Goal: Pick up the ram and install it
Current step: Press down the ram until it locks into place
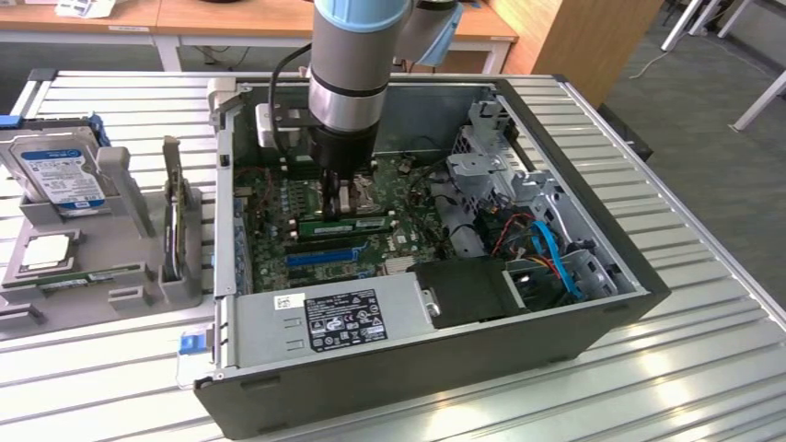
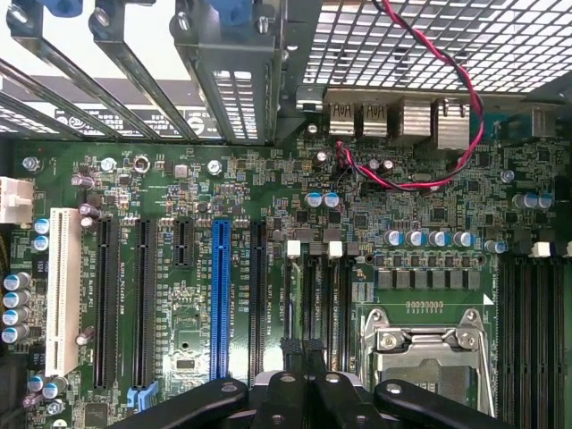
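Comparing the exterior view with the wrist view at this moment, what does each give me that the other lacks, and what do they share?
Exterior view: the whole open computer case, the hard drive in its grey holder beside it, the power supply, and the ram lying just under the gripper.
Wrist view: the CPU socket, the white slot and the red and black wire close up.
Both: the motherboard, its blue slot and the gripper.

Ribbed metal worktop (image 1: 687, 304), wooden desks (image 1: 221, 17) behind, wooden cabinet (image 1: 590, 41), grey carpet floor (image 1: 719, 74), even indoor light
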Controlling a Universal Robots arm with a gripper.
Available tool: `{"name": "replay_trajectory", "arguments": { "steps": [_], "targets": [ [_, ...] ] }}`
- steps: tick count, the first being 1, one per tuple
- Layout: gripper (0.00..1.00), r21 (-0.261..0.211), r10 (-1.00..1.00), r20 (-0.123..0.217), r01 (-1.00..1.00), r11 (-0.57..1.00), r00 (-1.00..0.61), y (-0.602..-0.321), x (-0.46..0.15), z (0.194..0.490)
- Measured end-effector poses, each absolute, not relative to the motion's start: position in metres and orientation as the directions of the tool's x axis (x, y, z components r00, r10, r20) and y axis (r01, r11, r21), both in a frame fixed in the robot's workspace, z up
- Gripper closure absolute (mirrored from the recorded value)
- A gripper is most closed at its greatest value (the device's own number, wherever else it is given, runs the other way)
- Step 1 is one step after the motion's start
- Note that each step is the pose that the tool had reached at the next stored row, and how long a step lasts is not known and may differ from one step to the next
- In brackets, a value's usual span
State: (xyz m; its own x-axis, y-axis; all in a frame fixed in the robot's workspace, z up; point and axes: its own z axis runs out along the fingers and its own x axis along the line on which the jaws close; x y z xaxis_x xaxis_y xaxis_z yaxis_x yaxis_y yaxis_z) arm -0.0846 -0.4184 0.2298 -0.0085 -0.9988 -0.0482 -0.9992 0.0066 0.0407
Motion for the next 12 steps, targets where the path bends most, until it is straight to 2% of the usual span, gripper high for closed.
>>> {"name": "replay_trajectory", "arguments": {
  "steps": [12],
  "targets": [
    [0.9,0.041,-0.999,-0.048,-0.999,0.007,-0.009,-0.4186,-0.0846,0.2268]
  ]
}}
